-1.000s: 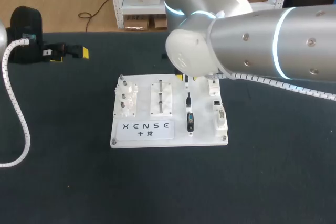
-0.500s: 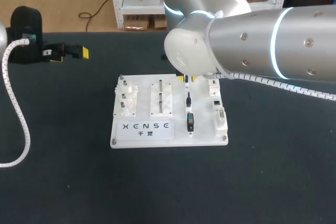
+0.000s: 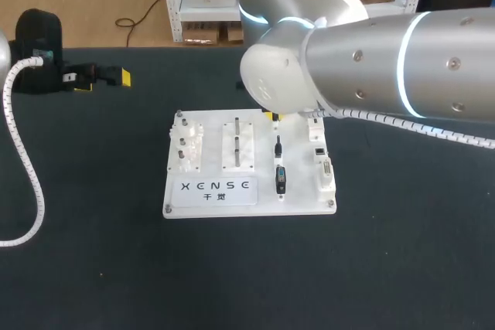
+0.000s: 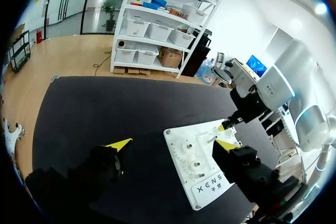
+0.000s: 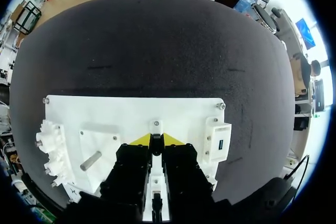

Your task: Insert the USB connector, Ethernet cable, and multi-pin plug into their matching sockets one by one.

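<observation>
A white board (image 3: 298, 199) lies mid-table. Down its middle column stand three plugs: the small black USB connector (image 5: 156, 143) at the far end, the Ethernet plug (image 3: 277, 144), and the multi-pin plug (image 3: 280, 179) nearest me. Their sockets sit along the board's right edge, among them the USB socket (image 5: 219, 141) with a blue slot. My right gripper (image 3: 272, 117) points down over the far plug. In the right wrist view its yellow tips press the USB connector from both sides. My left gripper (image 3: 104, 81) hangs open and empty at the far left, away from the board (image 4: 181, 140).
White gears (image 3: 186, 148) and a peg block (image 3: 238, 144) fill the board's left half. My right arm's big elbow hangs over the table's far right. The left arm's white coiled cable (image 3: 23, 168) loops along the left side.
The right gripper's yellow tips have drawn together onto the USB connector at the far end of the plug column. The left arm has stayed put.
</observation>
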`<action>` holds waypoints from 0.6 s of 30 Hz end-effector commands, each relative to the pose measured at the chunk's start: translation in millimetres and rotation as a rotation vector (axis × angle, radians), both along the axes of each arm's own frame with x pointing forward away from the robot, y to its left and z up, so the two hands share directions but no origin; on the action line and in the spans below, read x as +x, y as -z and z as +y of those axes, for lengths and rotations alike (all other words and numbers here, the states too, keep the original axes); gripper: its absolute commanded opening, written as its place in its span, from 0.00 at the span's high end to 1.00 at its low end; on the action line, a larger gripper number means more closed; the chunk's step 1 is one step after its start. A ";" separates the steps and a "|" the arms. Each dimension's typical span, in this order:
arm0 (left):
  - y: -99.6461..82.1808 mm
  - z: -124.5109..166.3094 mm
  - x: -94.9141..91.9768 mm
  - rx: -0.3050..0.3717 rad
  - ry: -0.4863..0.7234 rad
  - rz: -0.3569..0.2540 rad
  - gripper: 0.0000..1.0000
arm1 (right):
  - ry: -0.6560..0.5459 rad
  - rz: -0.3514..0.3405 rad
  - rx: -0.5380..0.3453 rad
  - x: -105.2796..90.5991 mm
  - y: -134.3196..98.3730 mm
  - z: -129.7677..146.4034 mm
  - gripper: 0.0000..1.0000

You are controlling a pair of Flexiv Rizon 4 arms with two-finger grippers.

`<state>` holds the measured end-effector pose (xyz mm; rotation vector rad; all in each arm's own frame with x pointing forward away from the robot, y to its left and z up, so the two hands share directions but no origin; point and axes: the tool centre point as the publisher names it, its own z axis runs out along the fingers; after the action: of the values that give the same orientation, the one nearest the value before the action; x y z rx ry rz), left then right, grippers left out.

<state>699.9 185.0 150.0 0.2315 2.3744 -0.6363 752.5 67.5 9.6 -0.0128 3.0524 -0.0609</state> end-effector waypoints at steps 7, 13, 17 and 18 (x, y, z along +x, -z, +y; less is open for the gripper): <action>0.0 0.0 0.0 0.000 0.000 0.000 0.00 | -0.001 -0.051 0.016 -8.1 -15.7 -8.2 1.00; 0.0 0.0 0.0 0.000 0.000 0.000 0.00 | 0.003 -0.097 0.047 -9.1 -37.4 -17.5 1.00; 0.0 0.0 0.0 0.000 0.000 0.000 0.00 | 0.010 -0.110 0.039 -10.9 -42.0 -31.2 1.00; 0.0 0.0 0.0 0.000 0.000 0.000 0.00 | 0.012 -0.111 0.036 -11.2 -41.9 -35.0 1.00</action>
<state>699.9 184.9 150.0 0.2316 2.3744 -0.6363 752.9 44.4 48.6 0.0084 2.9994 -0.0295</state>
